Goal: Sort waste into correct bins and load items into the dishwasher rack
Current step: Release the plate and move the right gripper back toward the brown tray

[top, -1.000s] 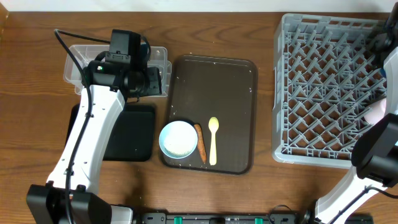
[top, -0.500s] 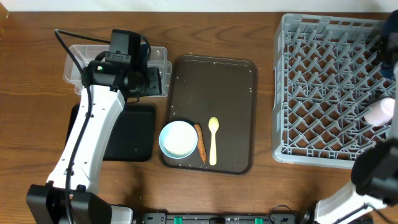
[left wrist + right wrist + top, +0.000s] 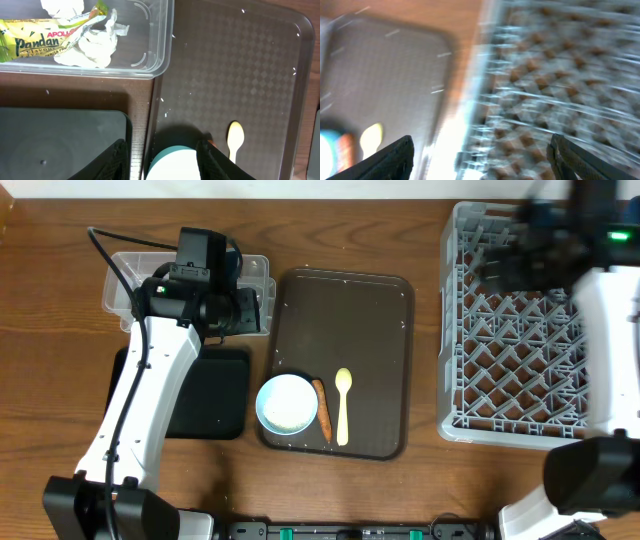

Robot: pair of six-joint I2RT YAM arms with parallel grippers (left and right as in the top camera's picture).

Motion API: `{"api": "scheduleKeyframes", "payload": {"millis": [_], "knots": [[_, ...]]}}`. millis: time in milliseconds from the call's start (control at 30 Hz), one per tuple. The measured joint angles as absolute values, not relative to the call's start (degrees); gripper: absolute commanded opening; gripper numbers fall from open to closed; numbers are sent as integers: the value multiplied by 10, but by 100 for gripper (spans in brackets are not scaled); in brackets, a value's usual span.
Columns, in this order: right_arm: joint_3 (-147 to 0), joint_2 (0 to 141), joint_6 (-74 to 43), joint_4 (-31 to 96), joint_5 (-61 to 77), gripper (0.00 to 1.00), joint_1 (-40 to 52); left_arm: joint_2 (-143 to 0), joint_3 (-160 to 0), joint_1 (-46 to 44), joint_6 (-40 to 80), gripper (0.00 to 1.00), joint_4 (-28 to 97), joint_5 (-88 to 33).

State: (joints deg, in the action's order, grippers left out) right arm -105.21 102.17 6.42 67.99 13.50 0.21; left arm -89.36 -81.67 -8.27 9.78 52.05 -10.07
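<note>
Overhead and wrist views: crumpled white paper scraps point(image 3: 95, 42) and a yellow-green wrapper point(image 3: 45, 42) lie in the clear tub point(image 3: 120, 285) near the table's far left corner, the black tray point(image 3: 215, 395) just beside it toward the near edge. Mid-table, the brown serving tray point(image 3: 350, 330) holds a light blue bowl point(image 3: 286, 404), carrot-like stick point(image 3: 322, 408) and pale yellow spoon point(image 3: 343, 405) at its near end. The left gripper point(image 3: 162, 157) hangs spread and unladen by the tub's tray-side end. The right gripper point(image 3: 482, 157), blurred with fingers wide apart, is over the grey rack point(image 3: 510, 360) along the right edge.
</note>
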Motion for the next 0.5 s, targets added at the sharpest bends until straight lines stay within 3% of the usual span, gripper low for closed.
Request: {"api": "scheduleKeyframes", "payload": {"millis": [200,500], "knots": [[-1052,1069,32,681,161,85,139,-894,-817,-83,98,47,521,-101],[-1051,1201,-60,685,156,83,265,-894,-816,-78,108,47,559,-22]]}}
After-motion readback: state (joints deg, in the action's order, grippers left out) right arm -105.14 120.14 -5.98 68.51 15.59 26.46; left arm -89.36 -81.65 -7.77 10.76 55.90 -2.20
